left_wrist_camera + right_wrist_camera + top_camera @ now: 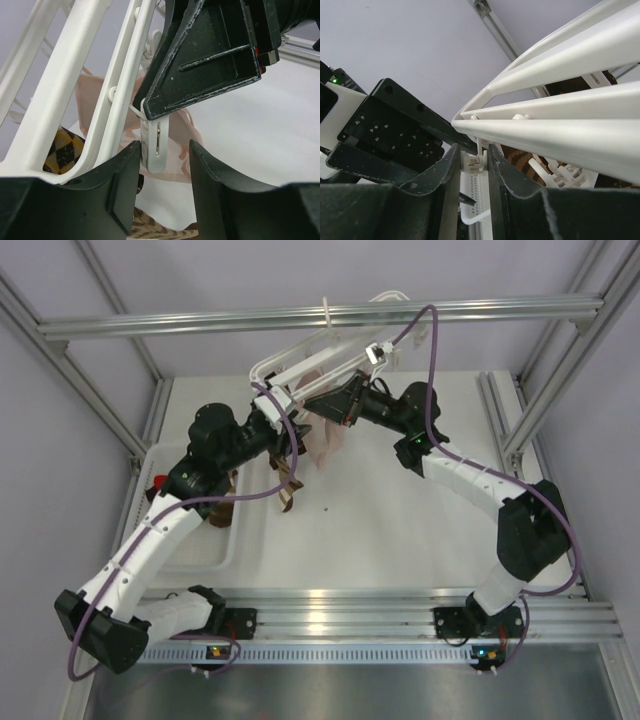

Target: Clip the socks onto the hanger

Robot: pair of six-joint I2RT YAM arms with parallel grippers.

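The white hanger [300, 352] hangs tilted from the grey rail, and its bars [560, 125] cross the right wrist view. My right gripper [474, 152] is shut on the top of one small white clip [483, 161] under a bar. My left gripper [164, 150] is open around the lower end of that clip [156, 145], with the clip close to the left finger [122, 185] and a gap on the other side. A striped brown and cream sock [160, 229] shows below the open jaws, gripped by neither finger. From above, a striped sock [288, 485] dangles under the left gripper [292, 410].
Pale pink socks [325, 440] hang from the hanger beside the right gripper [322, 400]. A white tray [230, 550] on the left holds another brown sock [220, 512]. A brown and yellow diamond-pattern sock [65, 150] shows behind the hanger bars. The grey aluminium rail [480, 310] spans the back.
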